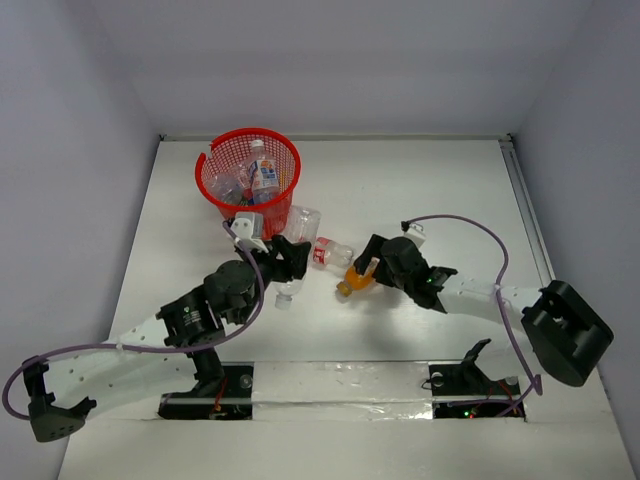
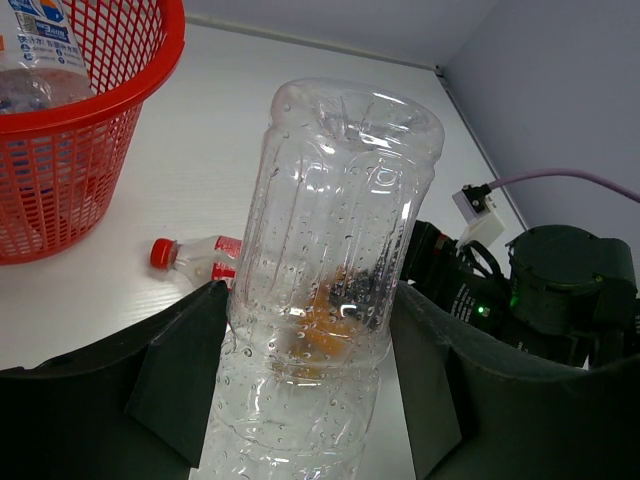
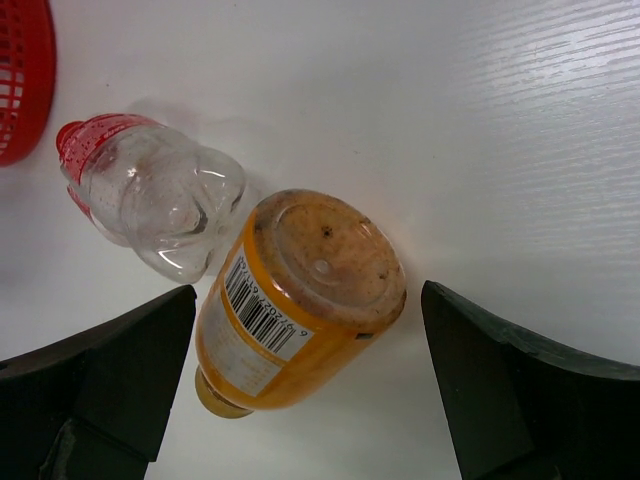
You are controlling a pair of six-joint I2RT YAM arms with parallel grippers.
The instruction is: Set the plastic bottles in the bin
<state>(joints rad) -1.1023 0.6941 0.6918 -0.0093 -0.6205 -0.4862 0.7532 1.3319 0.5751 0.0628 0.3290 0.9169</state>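
From above, the red bin (image 1: 207, 188) is sitting at the far left of the table (image 1: 450, 190) with several bottles (image 1: 262, 172) inside. The left fingers (image 1: 293, 262) are gripping a clear bottle (image 1: 303, 222) just beside the bin, and the right fingers (image 1: 374, 250) are straddling an orange bottle (image 1: 355, 282), with a red-labelled bottle (image 1: 328, 252) lying between the two. In the left wrist view, those fingers are clamping the clear bottle by its sides, its base pointing away, with the bin standing to the left. In the right wrist view, the fingers are standing wide apart on either side of the orange bottle, which is lying on the table just beside the red-labelled one, and they are not touching it.
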